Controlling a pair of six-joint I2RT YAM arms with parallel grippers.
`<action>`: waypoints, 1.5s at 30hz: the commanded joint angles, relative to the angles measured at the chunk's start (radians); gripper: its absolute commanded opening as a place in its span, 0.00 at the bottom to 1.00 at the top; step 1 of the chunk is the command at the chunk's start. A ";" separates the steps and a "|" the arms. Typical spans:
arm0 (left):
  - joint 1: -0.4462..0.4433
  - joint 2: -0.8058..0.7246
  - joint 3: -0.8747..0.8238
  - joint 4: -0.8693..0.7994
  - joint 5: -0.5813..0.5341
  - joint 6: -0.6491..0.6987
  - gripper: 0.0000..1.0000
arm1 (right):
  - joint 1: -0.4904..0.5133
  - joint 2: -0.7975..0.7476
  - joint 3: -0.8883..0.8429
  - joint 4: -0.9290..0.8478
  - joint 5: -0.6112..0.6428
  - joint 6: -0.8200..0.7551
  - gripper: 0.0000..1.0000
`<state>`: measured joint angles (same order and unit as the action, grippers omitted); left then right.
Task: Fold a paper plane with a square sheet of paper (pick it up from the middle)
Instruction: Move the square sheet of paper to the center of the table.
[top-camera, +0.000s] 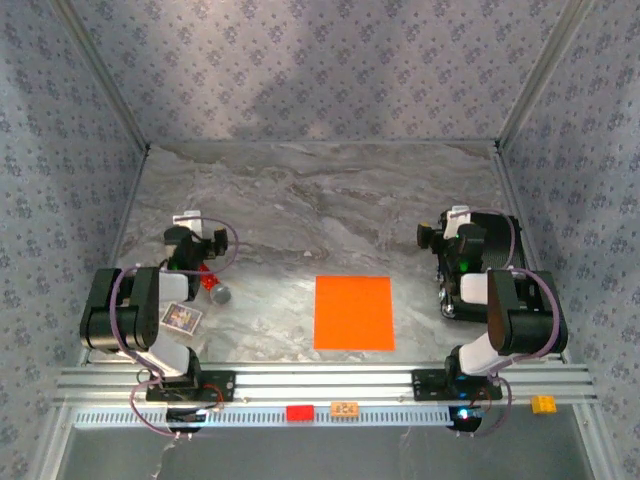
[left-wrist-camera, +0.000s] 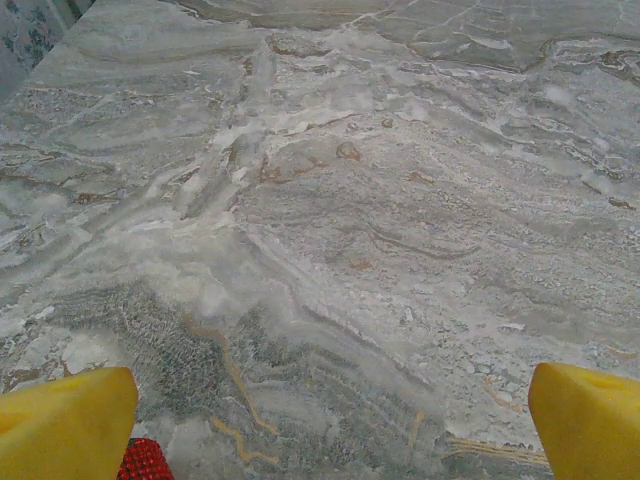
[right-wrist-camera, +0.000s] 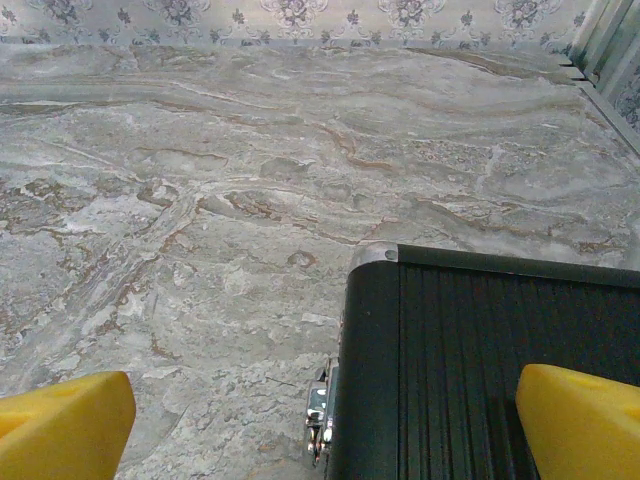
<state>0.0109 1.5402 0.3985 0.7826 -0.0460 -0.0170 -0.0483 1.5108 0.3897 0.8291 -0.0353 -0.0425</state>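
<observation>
A table (top-camera: 300, 190) with a grey marble-patterned top is closed in on three sides by walls covered in pale blue-grey with a small repeating floral motif: a back wall (top-camera: 320, 70) along the far edge, a left wall (top-camera: 50, 160) and a right wall (top-camera: 595, 150). Bare aluminium posts (top-camera: 100, 70) rise from the two far corners, and ribbed aluminium rails (top-camera: 330, 380) run along the near edge. The light is soft and even, with a fainter, darker patch on the back wall.
</observation>
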 joint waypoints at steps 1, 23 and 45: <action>0.000 -0.006 0.018 0.025 -0.006 -0.007 1.00 | -0.002 0.009 -0.001 -0.019 -0.035 -0.005 0.99; 0.002 -0.005 0.019 0.024 -0.005 -0.006 1.00 | -0.003 0.012 0.008 -0.035 -0.005 0.011 0.99; -0.025 -0.149 0.009 -0.088 -0.006 0.019 1.00 | 0.067 -0.092 -0.040 -0.024 0.098 -0.040 0.99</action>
<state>-0.0135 1.4570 0.3687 0.7792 -0.0532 -0.0082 0.0059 1.4815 0.3634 0.8356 0.0338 -0.0624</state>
